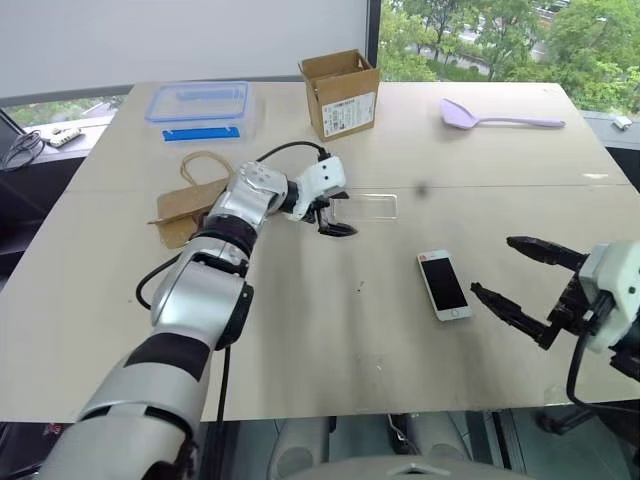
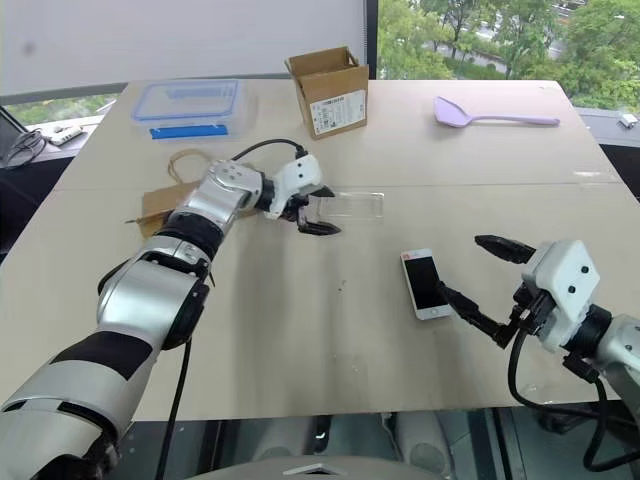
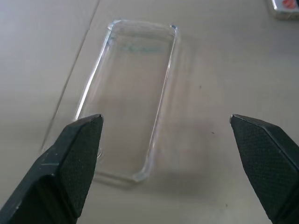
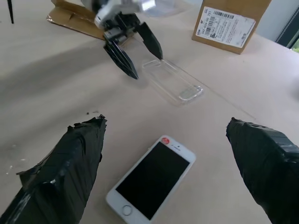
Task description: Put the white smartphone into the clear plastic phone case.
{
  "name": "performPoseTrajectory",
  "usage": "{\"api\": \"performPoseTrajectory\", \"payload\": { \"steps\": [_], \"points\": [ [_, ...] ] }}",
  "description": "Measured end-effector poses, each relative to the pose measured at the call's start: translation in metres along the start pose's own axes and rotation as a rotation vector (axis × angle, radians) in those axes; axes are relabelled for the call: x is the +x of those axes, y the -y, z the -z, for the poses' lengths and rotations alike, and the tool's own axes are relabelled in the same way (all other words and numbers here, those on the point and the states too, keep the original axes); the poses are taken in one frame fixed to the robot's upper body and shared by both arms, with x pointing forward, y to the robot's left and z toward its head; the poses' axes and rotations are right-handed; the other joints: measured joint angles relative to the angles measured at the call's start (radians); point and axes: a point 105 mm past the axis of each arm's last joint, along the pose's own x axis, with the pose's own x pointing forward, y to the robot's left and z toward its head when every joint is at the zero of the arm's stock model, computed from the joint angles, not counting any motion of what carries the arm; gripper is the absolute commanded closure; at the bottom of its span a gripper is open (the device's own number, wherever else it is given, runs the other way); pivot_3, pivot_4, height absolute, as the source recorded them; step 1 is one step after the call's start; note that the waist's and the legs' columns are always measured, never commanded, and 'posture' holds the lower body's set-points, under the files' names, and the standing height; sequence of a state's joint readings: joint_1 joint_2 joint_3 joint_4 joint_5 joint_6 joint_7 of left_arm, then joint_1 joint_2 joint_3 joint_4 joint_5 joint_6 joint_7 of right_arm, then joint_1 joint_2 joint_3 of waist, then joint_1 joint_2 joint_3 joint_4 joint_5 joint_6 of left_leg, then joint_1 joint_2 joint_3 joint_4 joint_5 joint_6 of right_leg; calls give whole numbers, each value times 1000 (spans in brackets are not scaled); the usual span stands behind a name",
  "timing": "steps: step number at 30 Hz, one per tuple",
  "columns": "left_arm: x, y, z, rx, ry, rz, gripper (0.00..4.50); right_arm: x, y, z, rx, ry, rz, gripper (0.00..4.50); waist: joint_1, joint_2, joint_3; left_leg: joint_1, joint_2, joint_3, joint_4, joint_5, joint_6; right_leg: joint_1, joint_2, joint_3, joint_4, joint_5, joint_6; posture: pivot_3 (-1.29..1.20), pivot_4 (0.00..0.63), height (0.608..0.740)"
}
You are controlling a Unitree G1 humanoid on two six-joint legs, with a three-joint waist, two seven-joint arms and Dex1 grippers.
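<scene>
A wide beige tabletop point(image 1: 330, 340) carries everything. At its far left sits a clear food box with a blue-rimmed lid point(image 1: 197, 105), and beside it, toward the middle, an open cardboard box point(image 1: 340, 92) with a printed label. In front of the food box lies a flat brown paper bag with a cord handle point(image 1: 190, 205), partly hidden by the left arm. A lilac spoon point(image 1: 498, 117) lies at the far right, well apart from the rest.

The clear plastic phone case point(image 1: 368, 207) lies flat near the tabletop's middle; the left gripper point(image 1: 335, 214) hangs at its near-left end, fingers point(image 3: 70, 163) spread wide on either side of that end, not closed on it. The white smartphone point(image 1: 443, 284) lies screen up to the right of the case and nearer, apart from it, with bare tabletop between them. The right gripper point(image 1: 520, 275) hovers just right of the phone, fingers point(image 4: 70, 168) spread, holding nothing.
</scene>
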State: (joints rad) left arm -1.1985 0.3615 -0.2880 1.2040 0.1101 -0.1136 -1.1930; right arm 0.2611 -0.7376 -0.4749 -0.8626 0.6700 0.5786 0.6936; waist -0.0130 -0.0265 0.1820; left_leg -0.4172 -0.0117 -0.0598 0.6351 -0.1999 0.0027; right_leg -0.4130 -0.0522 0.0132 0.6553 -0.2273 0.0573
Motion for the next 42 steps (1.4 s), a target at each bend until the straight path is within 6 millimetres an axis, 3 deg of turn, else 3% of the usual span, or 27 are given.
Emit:
{"api": "performPoseTrajectory", "payload": {
  "steps": [1,3,8,9,14,19,24,27,28,29,30,34,42],
  "points": [
    [6,4,3,-1,-37,30,1401,1,-2,-1,-2,6,12,0,0,0,0,0,0,0,0,0,0,0,0,0,0,0,0,0,150,740],
    [9,9,7,0,-63,58,2125,1,-4,-2,-3,10,16,0,-1,0,0,0,0,0,0,0,0,0,0,0,1,0,0,0,150,740],
    [8,11,7,-3,-84,99,4395,0,-8,-2,-1,0,32,0,0,0,0,0,0,0,0,0,0,0,0,0,1,0,0,0,150,740],
    [7,12,6,-7,-78,108,4465,-1,-9,-3,0,0,30,0,0,0,0,0,0,0,0,0,0,0,0,0,1,0,0,0,150,740],
    [-12,11,5,-56,-6,147,4465,-3,-7,-4,-8,-10,31,0,-2,0,0,1,0,0,0,0,0,0,0,0,2,0,0,0,150,740],
    [-50,8,11,-97,44,177,4465,-6,-3,-5,-16,-21,22,0,-1,0,0,1,0,0,1,0,0,0,0,0,2,0,0,0,150,740],
    [-69,22,31,-181,54,211,4465,-7,-1,-2,0,-28,12,0,-1,0,0,1,3,0,1,0,0,0,0,0,3,0,-1,0,150,740],
    [-71,28,30,-140,86,187,4465,-5,-2,-1,5,-26,1,0,2,0,0,1,4,0,1,0,0,0,0,0,3,1,-1,0,150,740],
    [-70,28,25,-130,118,173,3956,-4,-3,-1,6,-23,-6,0,7,0,0,0,4,-1,3,0,0,0,0,-1,3,0,-1,0,150,740],
    [-70,28,22,-121,134,167,3827,-3,-4,-1,7,-21,-10,0,8,0,0,0,4,-1,3,0,0,0,0,-1,3,0,-1,0,150,740],
    [-70,26,17,-102,158,152,3164,-2,-5,0,13,-21,-17,0,9,0,0,0,4,-1,3,0,0,1,0,-1,3,0,-1,0,150,740],
    [-51,20,5,-25,171,92,1666,-3,-9,4,26,-35,-30,0,14,0,0,1,2,-1,6,0,0,2,0,-1,3,0,0,0,150,740],
    [-17,13,4,59,36,115,1666,-14,-13,7,22,-72,9,0,10,-1,0,1,1,-1,6,0,0,2,0,-1,4,0,0,0,150,740]
  ]
}}
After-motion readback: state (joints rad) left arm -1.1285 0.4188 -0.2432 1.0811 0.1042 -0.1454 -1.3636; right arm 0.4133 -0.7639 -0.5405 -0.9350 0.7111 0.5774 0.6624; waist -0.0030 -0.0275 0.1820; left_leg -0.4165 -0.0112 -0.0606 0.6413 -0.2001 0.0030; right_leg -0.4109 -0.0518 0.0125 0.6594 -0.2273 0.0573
